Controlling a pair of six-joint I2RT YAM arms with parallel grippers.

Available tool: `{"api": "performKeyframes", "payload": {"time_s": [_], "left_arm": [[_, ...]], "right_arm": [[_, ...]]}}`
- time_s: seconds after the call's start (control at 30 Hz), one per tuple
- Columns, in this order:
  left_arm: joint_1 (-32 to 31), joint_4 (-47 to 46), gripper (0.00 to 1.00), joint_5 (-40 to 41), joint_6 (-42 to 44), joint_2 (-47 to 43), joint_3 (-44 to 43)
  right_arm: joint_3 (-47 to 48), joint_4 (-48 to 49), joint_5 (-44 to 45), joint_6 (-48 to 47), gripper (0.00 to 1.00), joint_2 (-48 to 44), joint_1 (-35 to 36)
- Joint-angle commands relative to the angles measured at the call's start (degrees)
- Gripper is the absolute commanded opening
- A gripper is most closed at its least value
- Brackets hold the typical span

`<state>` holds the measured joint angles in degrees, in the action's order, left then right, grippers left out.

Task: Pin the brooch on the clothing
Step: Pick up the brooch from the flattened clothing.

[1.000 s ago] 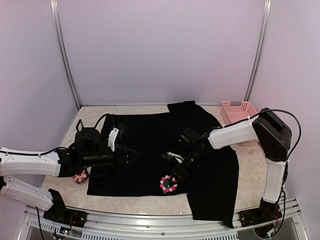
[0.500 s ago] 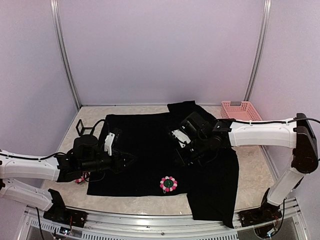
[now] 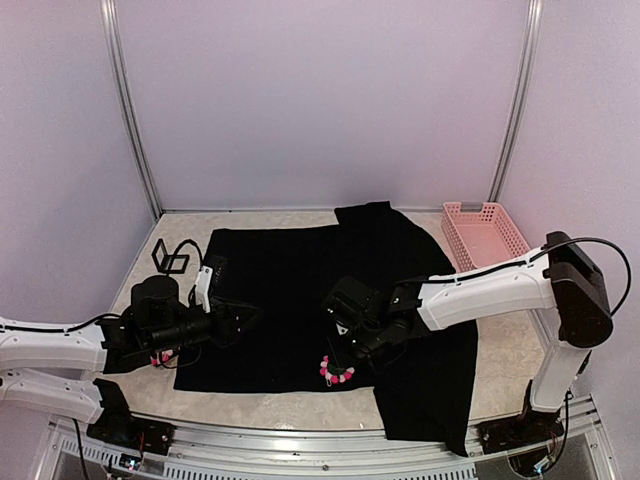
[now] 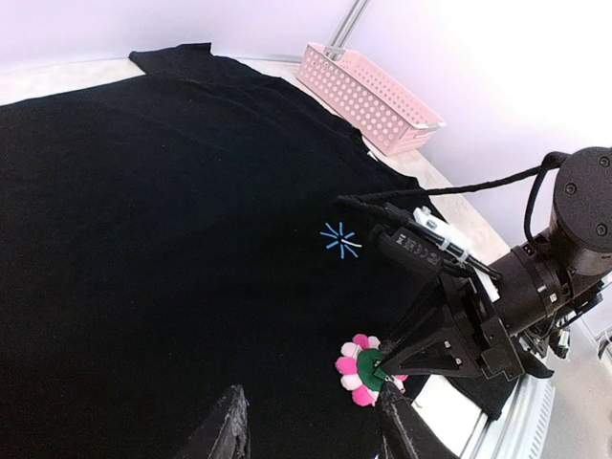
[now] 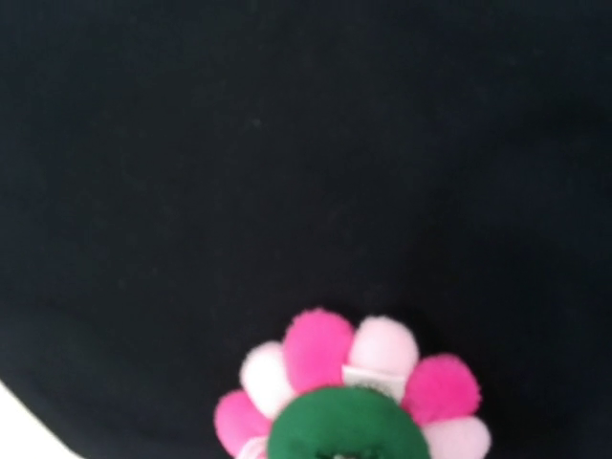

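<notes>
brooch (image 4: 361, 373) looked soft, light, lying green back up at the near hem of the clothing (image 3: 290, 270); best pinched by its rim. left gripper (image 4: 308, 411) gaped empty; right gripper (image 4: 387, 361) touched it, hold unclear.

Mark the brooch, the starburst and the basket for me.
brooch (image 5: 346, 426), right wrist view, on its green back.
starburst (image 4: 340, 240), left wrist view, centre of the mark.
basket (image 4: 363, 100), left wrist view, perforated side wall.

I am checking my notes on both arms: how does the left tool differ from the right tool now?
The left tool hangs over the left part of the black T-shirt; the right tool is down at the brooch. The left tool's fingers stand apart with nothing between them; the right tool's fingers converge to a point on the brooch's green back. Both are black and over the T-shirt.
</notes>
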<state>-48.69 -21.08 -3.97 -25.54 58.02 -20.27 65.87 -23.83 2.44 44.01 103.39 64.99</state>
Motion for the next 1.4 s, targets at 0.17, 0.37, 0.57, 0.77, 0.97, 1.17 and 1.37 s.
{"api": "performKeyframes", "payload": {"time_s": [0.17,0.37,0.57,0.77,0.97,1.17,1.37], "left_arm": [[-0.84,-0.67,0.42,0.69,-0.41,0.17,1.03],[-1.02,-0.64,0.43,1.09,-0.39,0.55,0.83],[-1.03,-0.63,0.43,0.66,-0.56,2.02,0.12],[-1.02,-0.38,0.43,0.35,-0.74,2.89,-0.29],[-1.01,-0.07,0.43,0.47,-0.66,3.14,-0.68],[-1.05,0.68,0.43,0.87,-0.47,3.51,-0.82],[-0.99,0.86,0.43,1.02,-0.39,3.75,-0.82]], "right_arm": [[0.10,-0.71,0.89,5.15,0.19,2.45,0.61],[1.27,-5.45,1.79,4.88,0.25,2.55,1.25],[-1.06,-4.51,0.83,5.53,0.19,0.58,1.97],[-1.77,-3.17,-0.05,5.40,0.15,1.08,2.34],[-0.35,-4.76,0.19,5.42,0.19,0.78,3.56],[0.64,-8.07,0.98,6.41,0.17,0.58,4.84],[0.79,-8.43,0.44,6.65,0.16,0.14,5.40]]}}
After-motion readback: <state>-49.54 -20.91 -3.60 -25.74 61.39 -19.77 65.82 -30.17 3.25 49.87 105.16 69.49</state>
